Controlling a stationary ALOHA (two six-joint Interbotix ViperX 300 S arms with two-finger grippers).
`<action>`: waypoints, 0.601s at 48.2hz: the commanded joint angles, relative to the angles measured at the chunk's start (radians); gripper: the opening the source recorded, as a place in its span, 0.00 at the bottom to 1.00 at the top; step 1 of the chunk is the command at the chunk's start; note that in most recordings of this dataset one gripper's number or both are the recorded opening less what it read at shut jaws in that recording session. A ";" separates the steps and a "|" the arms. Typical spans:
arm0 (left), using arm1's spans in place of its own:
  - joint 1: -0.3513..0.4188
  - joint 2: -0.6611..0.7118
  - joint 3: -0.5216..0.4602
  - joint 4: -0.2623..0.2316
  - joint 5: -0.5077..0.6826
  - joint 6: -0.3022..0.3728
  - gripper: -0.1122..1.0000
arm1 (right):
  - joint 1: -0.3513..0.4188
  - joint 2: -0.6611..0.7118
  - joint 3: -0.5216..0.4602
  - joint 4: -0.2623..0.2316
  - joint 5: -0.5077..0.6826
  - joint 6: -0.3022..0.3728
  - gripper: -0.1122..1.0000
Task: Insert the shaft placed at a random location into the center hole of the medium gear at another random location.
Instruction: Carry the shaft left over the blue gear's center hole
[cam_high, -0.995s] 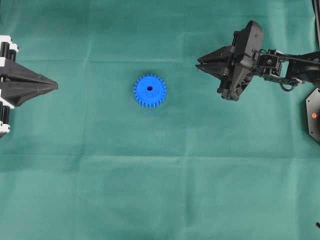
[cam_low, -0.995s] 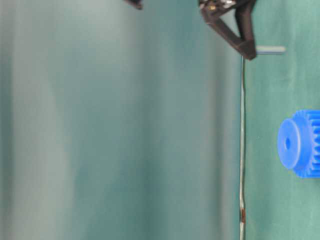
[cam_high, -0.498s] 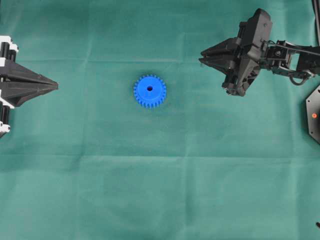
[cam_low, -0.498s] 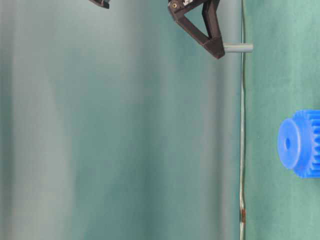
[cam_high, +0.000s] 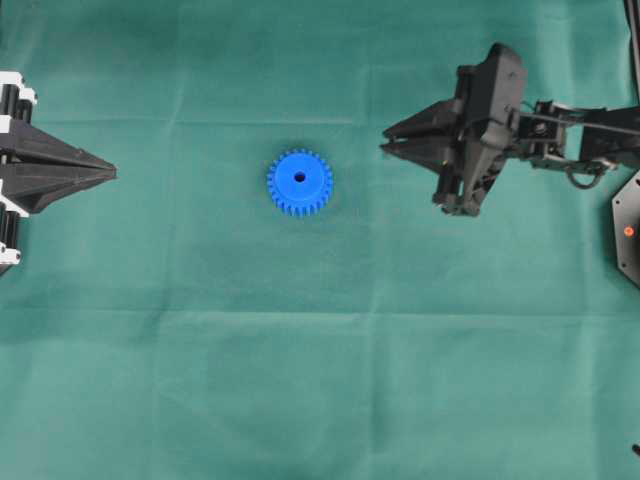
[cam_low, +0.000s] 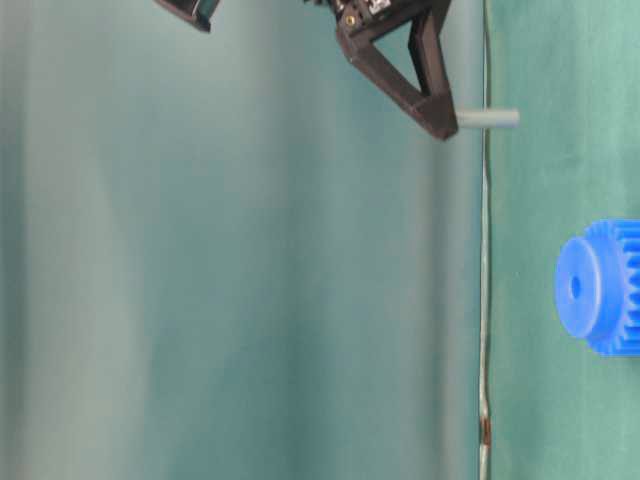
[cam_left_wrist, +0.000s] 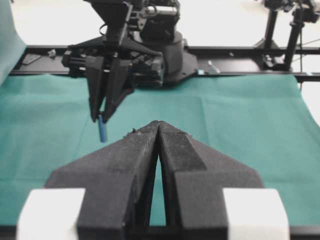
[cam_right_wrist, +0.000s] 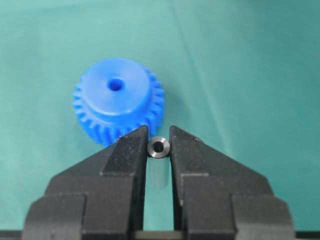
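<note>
Lying flat on the green cloth (cam_high: 300, 380) of the tabletop, left of centre: the medium gear (cam_high: 300, 182), bright blue, toothed rim, raised hub up, the center hole (cam_high: 300, 177) showing dark and unfilled.

Hanging in the air well to the right of the gear: the right gripper (cam_high: 388, 146), its fingers (cam_right_wrist: 127, 150) clamping the shaft (cam_right_wrist: 159, 147), a thin grey pin pointing down from the tips and seen end-on from the wrist. The pin is not touching the cloth or the gear.

Resting at the far left edge: the left gripper (cam_high: 110, 173), fingers pressing together on nothing.
</note>
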 joint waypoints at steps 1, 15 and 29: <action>0.000 0.006 -0.023 0.003 0.002 -0.002 0.10 | 0.014 0.003 -0.035 0.002 -0.009 -0.008 0.22; 0.000 0.006 -0.023 0.003 0.002 0.000 0.10 | 0.020 0.028 -0.066 0.000 -0.008 -0.008 0.22; -0.002 0.006 -0.023 0.003 0.002 -0.002 0.10 | 0.038 0.098 -0.155 -0.002 -0.006 -0.012 0.22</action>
